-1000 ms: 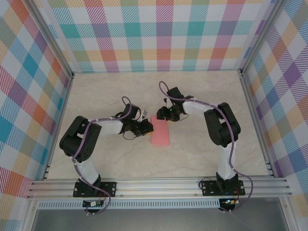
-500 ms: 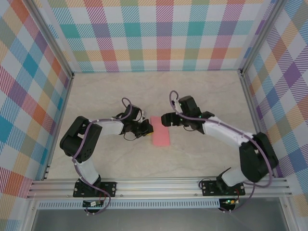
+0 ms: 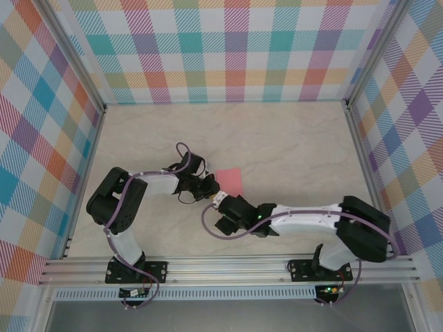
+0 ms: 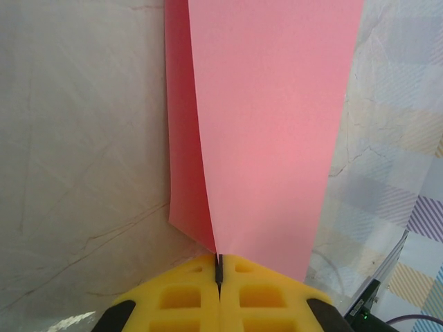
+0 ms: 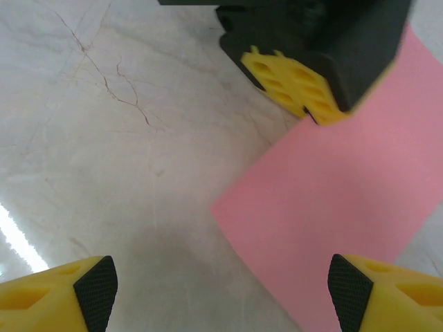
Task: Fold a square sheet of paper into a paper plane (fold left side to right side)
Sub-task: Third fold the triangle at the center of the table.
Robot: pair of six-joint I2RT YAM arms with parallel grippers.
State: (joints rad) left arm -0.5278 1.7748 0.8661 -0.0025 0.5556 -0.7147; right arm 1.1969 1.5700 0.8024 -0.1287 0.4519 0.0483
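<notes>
Now, over the pale table point(image 3: 297, 138), has swung the right arm point(image 3: 304, 220) down to the lower centre of the top view, away from the upper-middle spot of a second ago. Leaves the folded square sheet of paper point(image 4: 270, 124) mid-frame, its edge clamped in the shut left gripper point(image 4: 219, 275). Holds the right gripper point(image 5: 221, 277) spread wide and empty above the sheet's corner.

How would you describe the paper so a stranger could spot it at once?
Look at the marbled table inside the plaid walls. Near its middle lies the paper, its edge pinched by the left gripper. It is the only pink thing, a folded sheet.
</notes>
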